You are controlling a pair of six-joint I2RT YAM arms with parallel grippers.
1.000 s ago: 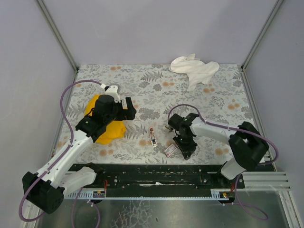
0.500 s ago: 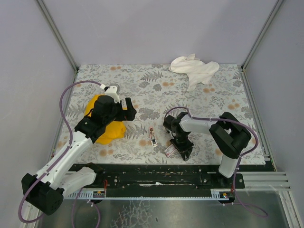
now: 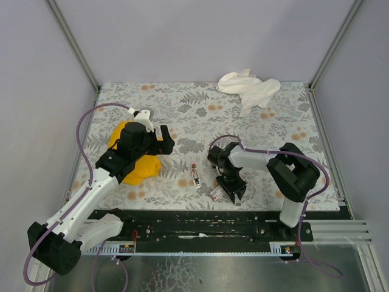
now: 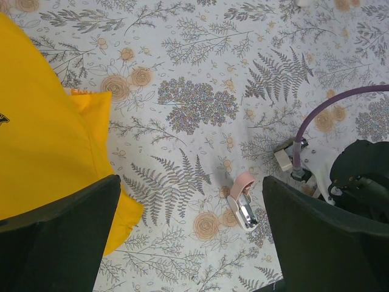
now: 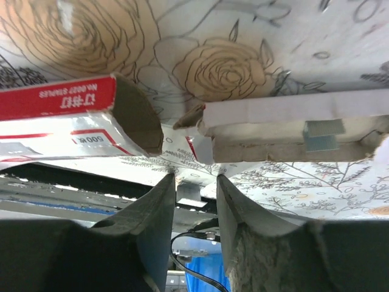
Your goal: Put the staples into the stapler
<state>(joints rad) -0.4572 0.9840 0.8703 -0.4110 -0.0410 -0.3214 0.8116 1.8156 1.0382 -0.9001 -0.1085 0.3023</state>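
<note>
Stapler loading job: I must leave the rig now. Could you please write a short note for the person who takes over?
Left gripper: open, empty, hovering beside the yellow cloth.
Right gripper: low at the staple box, jaws slightly apart, a small grey staple strip seen between them.
Staples: red sleeve and grey tray lie side by side on the table; a short silvery strip sits in the tray.
Stapler: on the table between the arms, not held.
Done: tray is out of the sleeve.
Left: pick up the strip and load it into the stapler.
</note>
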